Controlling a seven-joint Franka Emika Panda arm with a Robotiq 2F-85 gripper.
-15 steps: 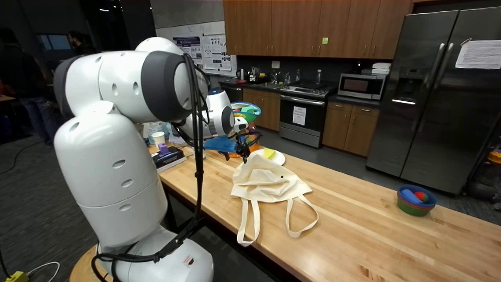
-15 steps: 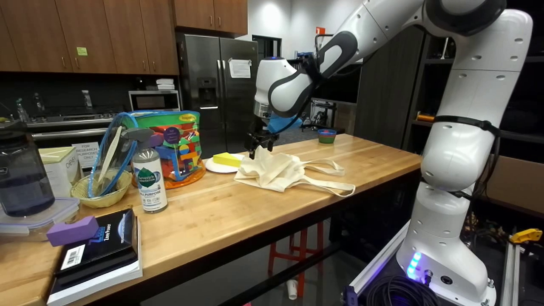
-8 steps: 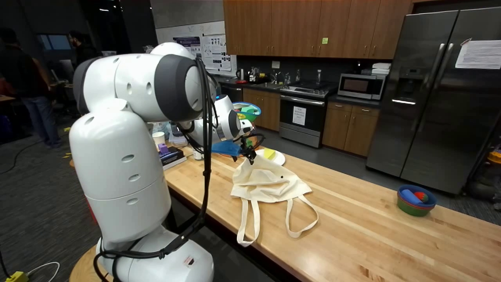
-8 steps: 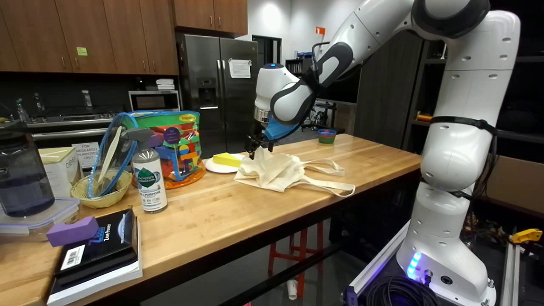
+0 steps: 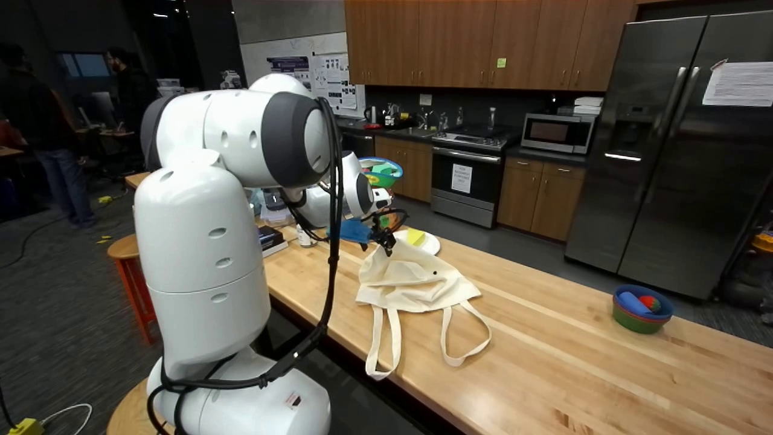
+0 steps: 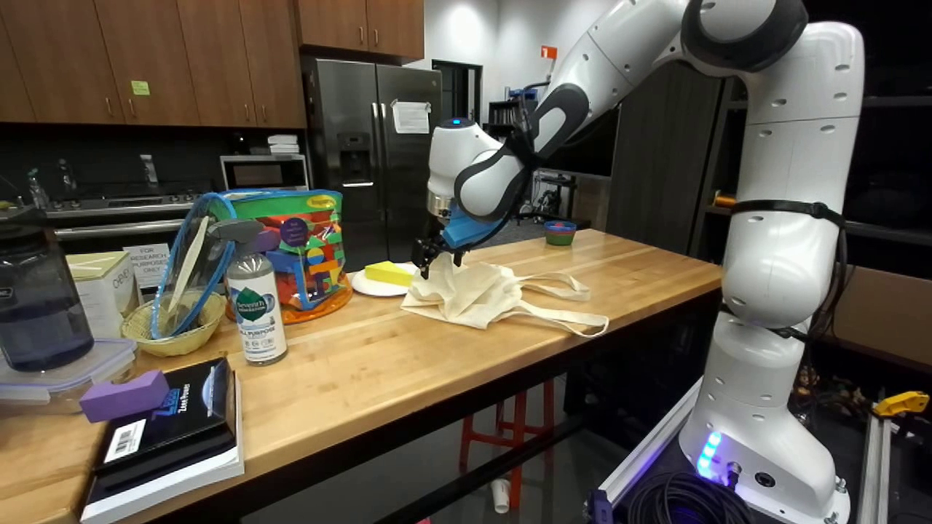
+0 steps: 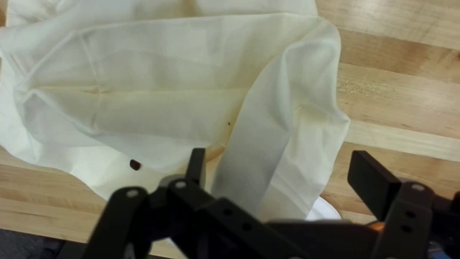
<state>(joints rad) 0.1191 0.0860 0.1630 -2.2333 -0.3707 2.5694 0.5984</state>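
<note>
Left to right in an exterior view, the bench (image 6: 349, 378) carried a jug (image 6: 40, 313), a lidded tub (image 6: 113, 356), and a purple block (image 6: 125, 397) at the end of a low stack (image 6: 175, 415), black over white. Then came a basket (image 6: 175, 346), an upright bottle (image 6: 256, 309) near it, a toy bag (image 6: 309, 255) full of coloured pieces, and a plate (image 6: 367, 290) bearing a yellow block (image 6: 389, 274). Just beside the plate, the gripper (image 6: 441, 266) pointed down at the raised end of the tote (image 6: 473, 297), its fingers (image 7: 373, 180) spread well apart. In the wrist view a fold (image 7: 258, 144) of the tote stood between them; whether either finger touched cloth, I could not tell. The tote lay rumpled on the bench, its cloth creased in the wrist view, and its straps (image 6: 564, 313) trailed off to the right. Farther right, well apart from the tote, sat nested bowls (image 6: 559, 239), with a blue piece (image 5: 634, 303) and a red one (image 5: 650, 303) inside. At the far right rose the arm (image 6: 790, 175).
</note>
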